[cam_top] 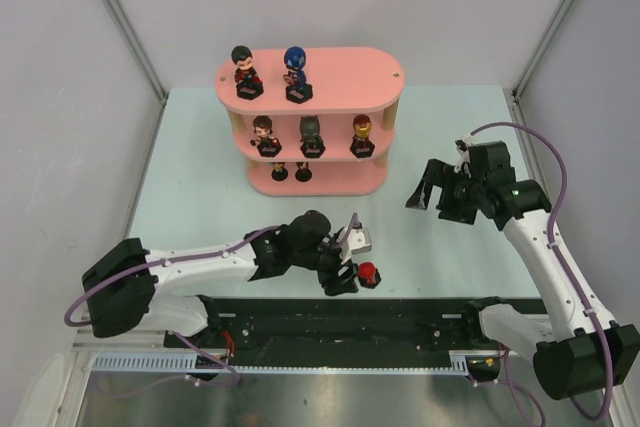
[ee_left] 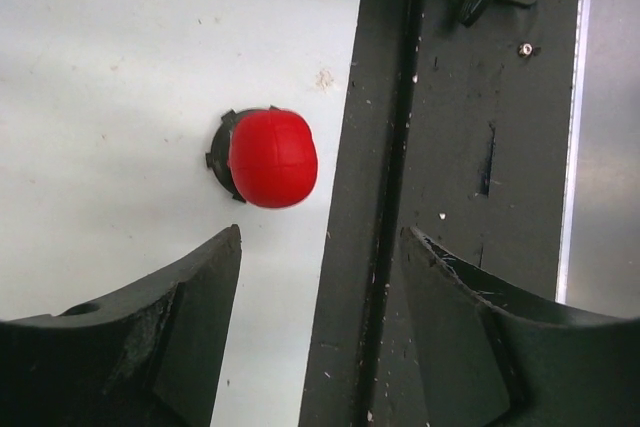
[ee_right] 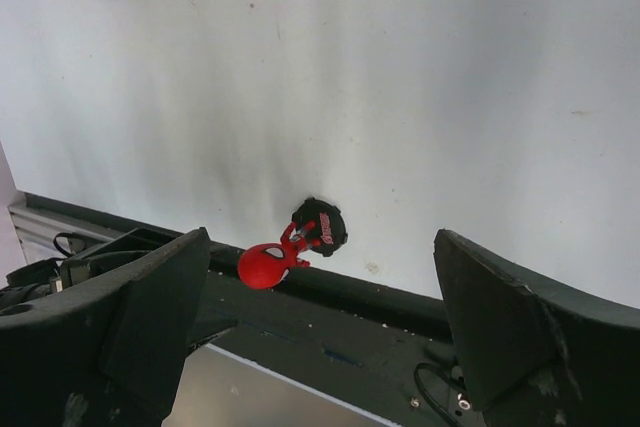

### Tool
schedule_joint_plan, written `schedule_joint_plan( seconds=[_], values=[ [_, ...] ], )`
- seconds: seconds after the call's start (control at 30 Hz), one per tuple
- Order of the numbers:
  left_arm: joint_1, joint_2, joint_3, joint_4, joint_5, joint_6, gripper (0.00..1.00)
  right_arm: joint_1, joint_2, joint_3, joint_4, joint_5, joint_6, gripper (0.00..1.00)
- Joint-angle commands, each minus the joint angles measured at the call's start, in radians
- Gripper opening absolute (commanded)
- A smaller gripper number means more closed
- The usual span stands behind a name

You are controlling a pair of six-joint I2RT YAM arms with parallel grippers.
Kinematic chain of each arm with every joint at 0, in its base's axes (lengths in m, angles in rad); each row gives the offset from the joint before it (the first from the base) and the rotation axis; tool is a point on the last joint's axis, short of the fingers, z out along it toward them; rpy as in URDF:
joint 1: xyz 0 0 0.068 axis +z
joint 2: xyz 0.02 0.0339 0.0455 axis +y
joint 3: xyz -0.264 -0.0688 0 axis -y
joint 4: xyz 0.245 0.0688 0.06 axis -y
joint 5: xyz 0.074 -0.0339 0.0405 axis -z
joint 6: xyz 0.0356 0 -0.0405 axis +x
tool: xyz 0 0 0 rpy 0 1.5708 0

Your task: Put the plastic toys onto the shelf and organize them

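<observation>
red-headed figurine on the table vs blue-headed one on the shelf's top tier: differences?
Head: the red-headed plastic figurine has a red head, the blue-headed plastic figurine a blue one.
Place: red stands on the pale table, just ahead of the open left gripper; blue stands on the pink shelf, top tier.
Company: red is alone; blue has a dark-haired figurine beside it.
Both: big heads, black bases.

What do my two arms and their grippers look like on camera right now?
Both the left arm and right arm have white links, bulky black joint housings and a looping purple cable. The left gripper and right gripper are matte black, with broad wedge-shaped fingers whose edges look scuffed. A silver bracket sits by the left wrist.
</observation>
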Motion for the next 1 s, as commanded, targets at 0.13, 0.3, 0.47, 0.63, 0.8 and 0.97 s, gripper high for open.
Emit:
schedule_joint_plan(
  seconds=[0.13, 0.3, 0.47, 0.63, 0.8, 0.97],
  values=[
    [-0.002, -0.085, -0.112, 0.087, 0.009, -0.115, 0.7, 0.085, 0.034, -0.027, 0.076, 0.063, 0.032, 0.96],
    [-0.003, -0.142, -0.18, 0.159, -0.038, -0.181, 0.69, 0.134, 0.081, -0.067, 0.138, 0.068, 0.05, 0.85],
    [-0.006, -0.153, -0.241, 0.263, -0.046, -0.264, 0.69, 0.148, 0.102, -0.099, 0.184, 0.091, 0.058, 0.8],
    [-0.017, -0.157, -0.263, 0.302, -0.077, -0.296, 0.68, 0.168, 0.106, -0.116, 0.233, 0.124, 0.055, 0.71],
    [-0.028, -0.156, -0.272, 0.331, -0.129, -0.325, 0.65, 0.206, 0.123, -0.145, 0.309, 0.155, 0.05, 0.56],
    [-0.071, -0.153, -0.288, 0.375, -0.181, -0.375, 0.61, 0.246, 0.167, -0.153, 0.368, 0.16, 0.041, 0.36]
  ],
)
